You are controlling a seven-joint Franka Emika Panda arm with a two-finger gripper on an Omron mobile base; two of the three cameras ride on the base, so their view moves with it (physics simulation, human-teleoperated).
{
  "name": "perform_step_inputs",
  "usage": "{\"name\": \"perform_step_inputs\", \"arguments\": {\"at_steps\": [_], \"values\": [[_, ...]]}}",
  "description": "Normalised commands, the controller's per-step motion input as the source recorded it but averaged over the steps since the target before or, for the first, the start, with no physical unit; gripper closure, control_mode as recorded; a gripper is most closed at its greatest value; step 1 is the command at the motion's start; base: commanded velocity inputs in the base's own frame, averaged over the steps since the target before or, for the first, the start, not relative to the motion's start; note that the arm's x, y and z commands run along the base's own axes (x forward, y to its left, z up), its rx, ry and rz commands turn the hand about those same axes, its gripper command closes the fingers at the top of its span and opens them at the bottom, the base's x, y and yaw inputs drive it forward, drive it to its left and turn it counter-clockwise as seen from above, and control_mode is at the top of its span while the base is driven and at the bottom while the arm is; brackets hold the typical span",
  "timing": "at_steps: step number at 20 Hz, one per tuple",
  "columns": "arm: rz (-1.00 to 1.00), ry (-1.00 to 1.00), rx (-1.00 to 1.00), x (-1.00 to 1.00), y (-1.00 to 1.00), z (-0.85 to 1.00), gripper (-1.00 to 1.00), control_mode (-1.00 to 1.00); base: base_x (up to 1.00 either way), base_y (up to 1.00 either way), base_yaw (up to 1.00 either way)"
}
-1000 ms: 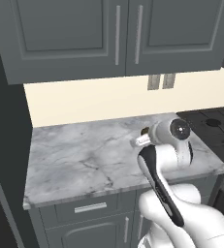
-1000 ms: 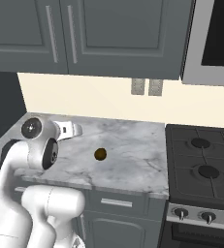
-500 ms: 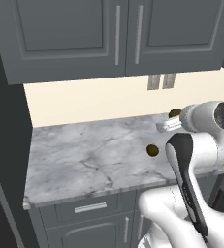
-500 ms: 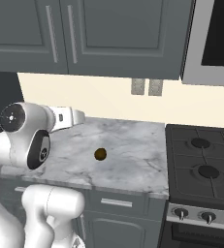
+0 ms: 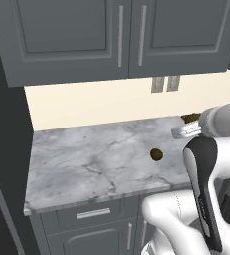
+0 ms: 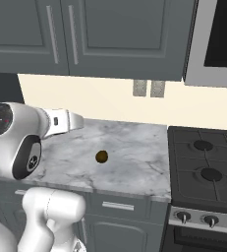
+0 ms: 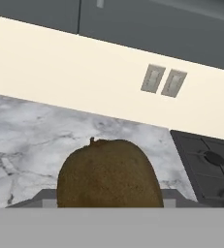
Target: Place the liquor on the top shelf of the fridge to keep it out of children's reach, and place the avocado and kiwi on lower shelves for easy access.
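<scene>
Holding: the gripper (image 7: 108,197) is clamped on a large brown fruit, judged to be the avocado (image 7: 108,169), which sits between the two grey fingers and bulges above them
Avocado place: lifted clear of the marble counter (image 5: 86,164), up at the arm's tip near the cream back wall in the left base view
Other fruit: a small dark rounded piece (image 6: 101,157) lies alone on the counter, well apart from the stove (image 6: 206,162); probably the kiwi, though it is too small to be sure
Step in hand: judged to be the carry of the avocado toward the fridge, with the placing not yet done
Next move calls for: swinging the arm, or driving the base, round to the fridge, then lowering the fruit onto one of the lower shelves before letting go
Care: a round fruit may roll once released, so set it down flat and away from the shelf edge
</scene>
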Motion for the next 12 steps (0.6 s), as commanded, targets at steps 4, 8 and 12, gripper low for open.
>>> {"name": "perform_step_inputs", "arguments": {"at_steps": [4, 8, 12], "values": [[0.0, 0.0, -0.07, -0.31, 0.06, 0.1, 1.0, -1.0, 0.0, 0.0, 0.0], [0.0, 0.0, 0.0, 0.0, 0.0, 0.0, 1.0, 1.0, -0.65, 0.03, 0.0], [0.0, 0.0, 0.0, 0.0, 0.0, 0.0, 1.0, 1.0, -0.99, -0.01, 0.0]]}}
